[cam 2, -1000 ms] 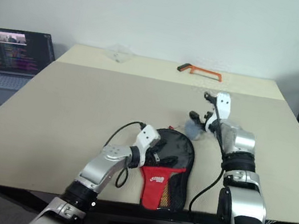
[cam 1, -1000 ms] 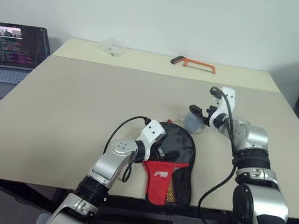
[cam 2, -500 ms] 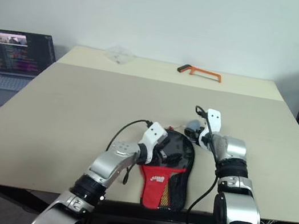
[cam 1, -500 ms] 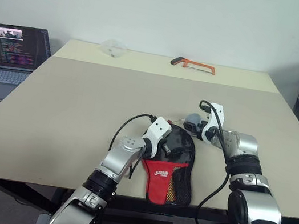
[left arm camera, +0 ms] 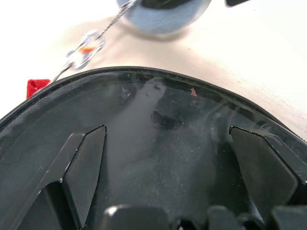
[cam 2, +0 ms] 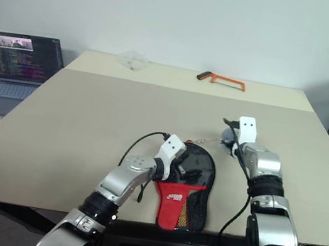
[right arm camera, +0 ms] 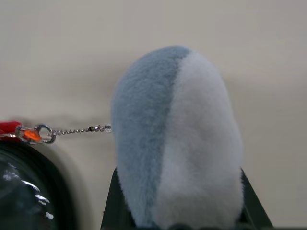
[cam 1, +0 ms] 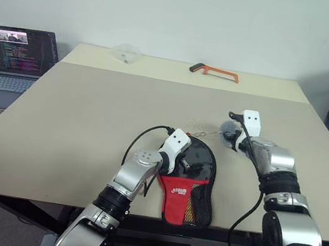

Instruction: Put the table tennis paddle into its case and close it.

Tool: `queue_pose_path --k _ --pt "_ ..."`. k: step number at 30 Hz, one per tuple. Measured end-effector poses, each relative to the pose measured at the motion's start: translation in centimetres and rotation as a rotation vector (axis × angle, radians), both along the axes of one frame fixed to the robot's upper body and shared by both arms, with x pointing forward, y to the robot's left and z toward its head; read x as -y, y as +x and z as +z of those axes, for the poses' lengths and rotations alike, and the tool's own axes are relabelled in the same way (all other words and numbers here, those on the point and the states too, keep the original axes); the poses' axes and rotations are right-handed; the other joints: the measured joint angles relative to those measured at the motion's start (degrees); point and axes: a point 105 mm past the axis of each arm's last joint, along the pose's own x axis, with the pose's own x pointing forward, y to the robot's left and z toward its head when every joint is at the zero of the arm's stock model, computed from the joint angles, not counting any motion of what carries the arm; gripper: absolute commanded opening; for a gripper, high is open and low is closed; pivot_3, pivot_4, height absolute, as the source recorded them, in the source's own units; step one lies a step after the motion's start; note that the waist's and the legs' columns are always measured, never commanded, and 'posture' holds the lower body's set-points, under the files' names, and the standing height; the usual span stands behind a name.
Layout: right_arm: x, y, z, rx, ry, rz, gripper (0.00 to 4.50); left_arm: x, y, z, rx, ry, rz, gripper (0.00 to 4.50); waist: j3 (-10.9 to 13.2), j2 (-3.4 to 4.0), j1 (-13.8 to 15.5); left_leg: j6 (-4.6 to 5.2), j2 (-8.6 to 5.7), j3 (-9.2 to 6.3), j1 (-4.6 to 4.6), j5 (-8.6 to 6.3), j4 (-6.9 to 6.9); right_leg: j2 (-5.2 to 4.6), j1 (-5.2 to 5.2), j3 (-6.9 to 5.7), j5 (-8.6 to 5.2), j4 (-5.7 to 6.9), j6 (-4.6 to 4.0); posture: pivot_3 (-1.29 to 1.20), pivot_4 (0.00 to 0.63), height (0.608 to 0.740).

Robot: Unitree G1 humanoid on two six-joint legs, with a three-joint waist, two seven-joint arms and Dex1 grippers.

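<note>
Black fabric paddle-shaped case (cam 1: pixel 193 179) with red panel and white logo, flat near front edge of beige table (cam 1: pixel 89 116). Left gripper (left arm camera: pixel 168 158) resting on its rounded black top, fingers spread wide. Fluffy grey-and-white pompom (right arm camera: pixel 180 139) on thin silver chain (right arm camera: pixel 79 129), clipped to case, pinched between right gripper (cam 2: pixel 233 138) fingers. Orange-framed hacksaw (cam 1: pixel 215 72) at far edge.

Left hand (cam 1: pixel 184 163) spread wide; right hand (right arm camera: pixel 177 211) pinched closed.

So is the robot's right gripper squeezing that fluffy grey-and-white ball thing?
Yes. The right gripper is shut on the fluffy ball; black fingers press both its sides.
</note>
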Motion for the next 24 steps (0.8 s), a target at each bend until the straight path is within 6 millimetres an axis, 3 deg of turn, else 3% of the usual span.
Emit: queue_pose_path --k 5,9,16,24 --pt "2.3 -2.0 -0.1 -0.011 -0.179 0.144 0.64 0.0 -0.2 -0.3 -0.016 0.005 -0.004 4.5 -0.1 0.13 0.0 0.01 -0.05 0.01 0.15 -0.01 -0.04 0.07 0.16 0.01 -0.13 -0.03 0.19 0.0 0.15 0.74" --pt "4.0 -6.3 -1.2 -0.073 -0.403 0.406 0.62 0.0 -0.3 -0.2 -0.017 0.009 -0.017 4.5 -0.1 0.23 0.0 0.02 -0.1 0.01 0.21 -0.02 -0.08 0.06 0.28 -0.02 -0.2 -0.24 0.31 0.0 0.15 0.74" --pt "4.8 -10.7 0.7 -0.091 -0.606 0.703 0.54 0.1 -0.1 -0.4 -0.027 0.023 -0.031 4.5 -0.2 0.36 -0.1 0.02 0.01 -0.27 0.37 -0.04 -0.12 0.17 0.99 -0.5 -0.2 -0.88 0.38 0.0 0.15 0.74" --pt "5.0 -18.0 -1.1 -0.273 -0.728 1.123 0.53 1.0 -0.4 -0.2 -0.026 0.031 -0.074 4.5 -0.2 0.35 0.9 0.12 -0.14 -0.38 0.33 -0.18 -0.12 0.03 0.96 -0.45 -0.31 -0.96 0.61 0.0 0.15 0.74"
